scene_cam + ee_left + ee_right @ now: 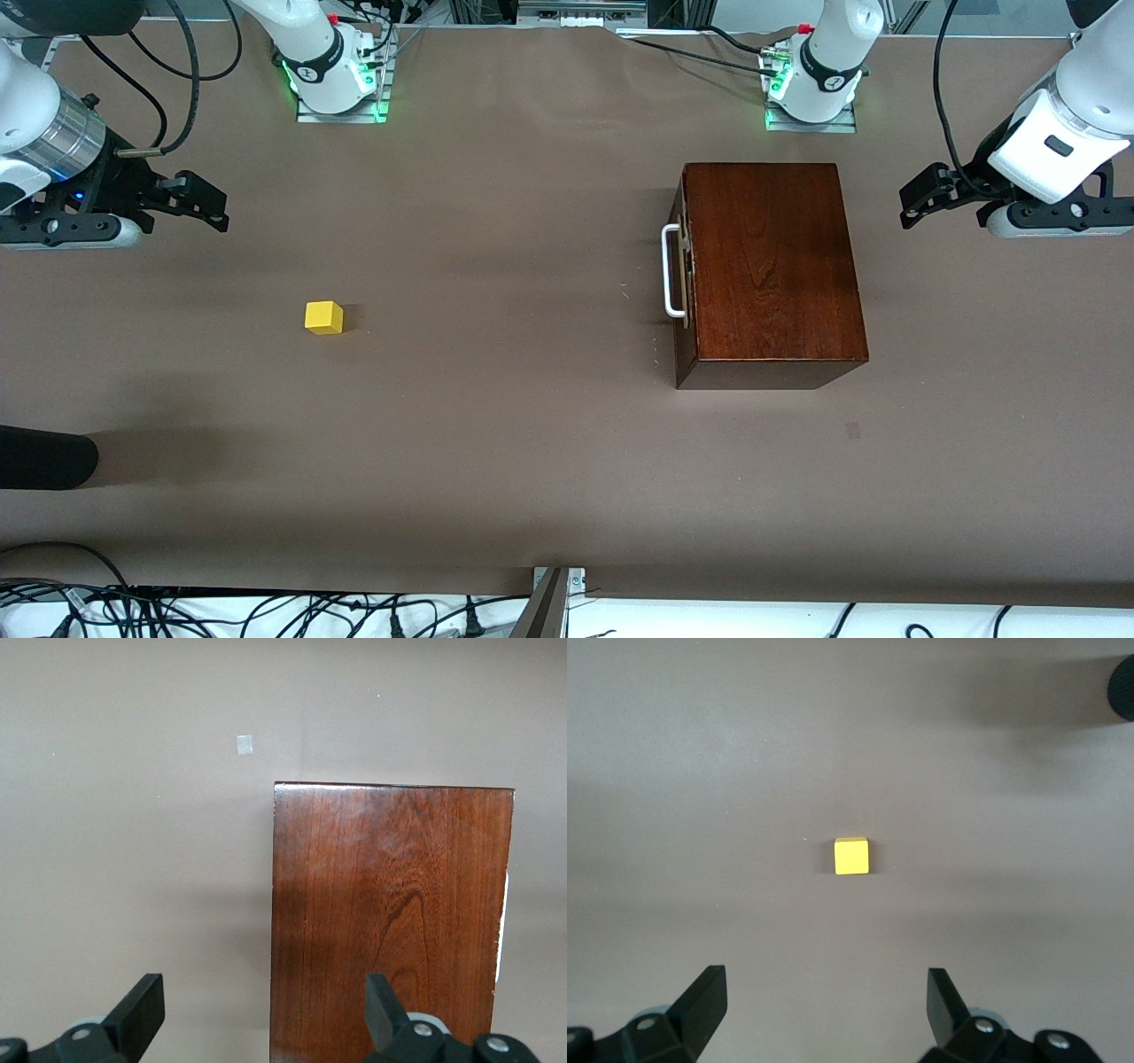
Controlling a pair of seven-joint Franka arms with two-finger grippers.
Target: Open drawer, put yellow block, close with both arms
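Landmark: wooden box (769,266), sitting toward the left arm's end of the table (532,461).

1. Nearest to the front cam: yellow block (323,317), well apart from the box, toward the right arm's end, a bit nearer the cam than the box's middle. Upright, flat on the table, nothing touching it.
2. Box: the drawer (684,266) looks fully shut; only its dark front edge shows. The white handle (671,270) stands on the box face turned toward the block.
3. Farthest from the cam: both arm bases, along the table's edge.

Step in hand (judged): opening the drawer; not yet begun.
- Approach the handle from the block's side of the box, fingers straddling the bar near its mid-length.
- Pull straight along the drawer axis, away from the box. An off-axis pull may skew the tray or drag the box.
- The box is unclamped as far as visible; bracing w/ the other arm may be needed.

End effectors:
- Left gripper (921,199): over bare table beside the box, off the face w/o the handle. Jaws spread wide, holding nothing, touching nothing.
- Right gripper (199,199): over bare table near the right arm's end, well apart from the box. Jaws spread wide, empty; its wrist cam shows the block centred ahead of the fingers (709,1001).
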